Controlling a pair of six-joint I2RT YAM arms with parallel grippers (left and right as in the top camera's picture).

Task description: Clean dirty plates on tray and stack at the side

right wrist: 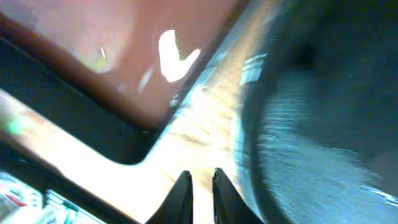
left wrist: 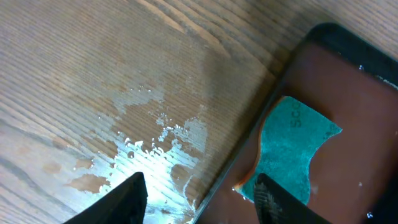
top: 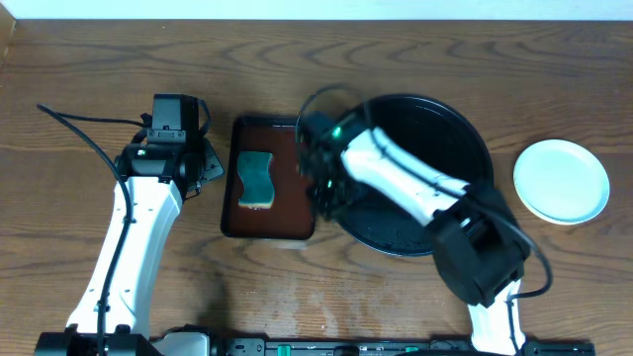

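Observation:
The large round black tray (top: 465, 138) sits right of centre with no plate showing on it. A pale mint-white plate (top: 561, 181) lies on the bare wood at the far right; I cannot tell whether others lie under it. My right gripper (top: 322, 194) is shut and empty, low over the strip of table between the black tray's left rim (right wrist: 311, 118) and the brown tray; its fingers (right wrist: 200, 182) are nearly touching. My left gripper (top: 210, 168) is open and empty, its fingers (left wrist: 199, 194) high above the table, left of the brown tray.
A smaller rectangular dark-brown tray (top: 287, 133) holds a green and yellow sponge (top: 255, 179), which also shows in the left wrist view (left wrist: 292, 149). A wet patch (left wrist: 149, 155) lies on the wood left of that tray. The right arm stretches across the black tray.

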